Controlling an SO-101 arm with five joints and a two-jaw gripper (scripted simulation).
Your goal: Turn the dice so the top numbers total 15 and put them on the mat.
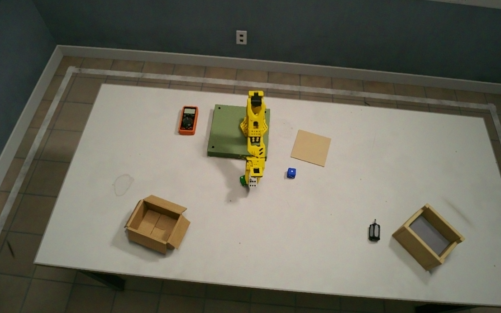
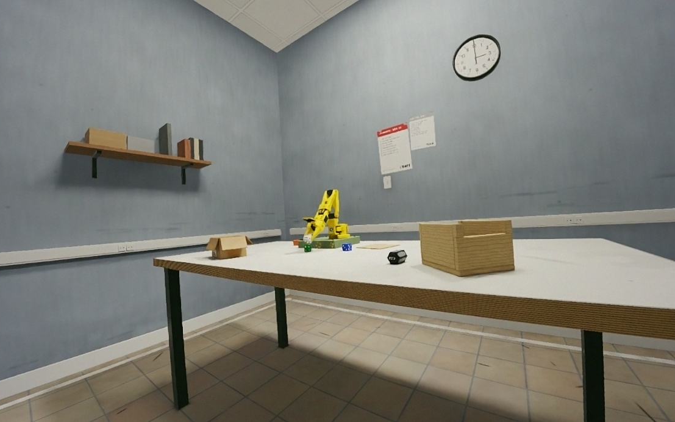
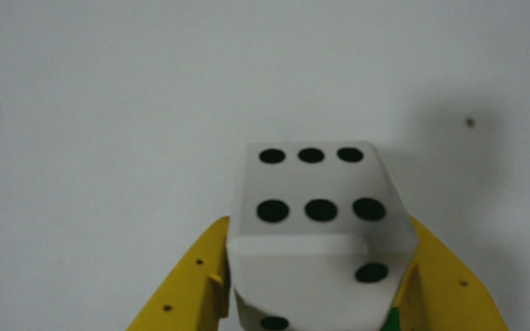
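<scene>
My gripper (image 1: 253, 179) (image 3: 321, 239) is shut on the white die (image 1: 252, 182) (image 2: 307, 238) (image 3: 320, 182). The wrist view shows its six face and a two face between the yellow fingers. It is held above the table, close over and beside the green die (image 1: 242, 180) (image 2: 307, 248) (image 3: 392, 321), which the gripper partly hides; whether the two dice touch I cannot tell. The blue die (image 1: 291, 173) (image 2: 346, 246) sits on the table off the mat, with one pip on top. The tan mat (image 1: 310, 148) (image 2: 376, 246) bears no die.
The green base (image 1: 226, 132) stands behind the gripper, with an orange multimeter (image 1: 188, 120) to its left. An open cardboard box (image 1: 155, 225) (image 2: 229, 248) is at front left. A black object (image 1: 374, 231) (image 2: 396, 257) and a wooden box (image 1: 417, 245) (image 2: 465, 249) are at front right.
</scene>
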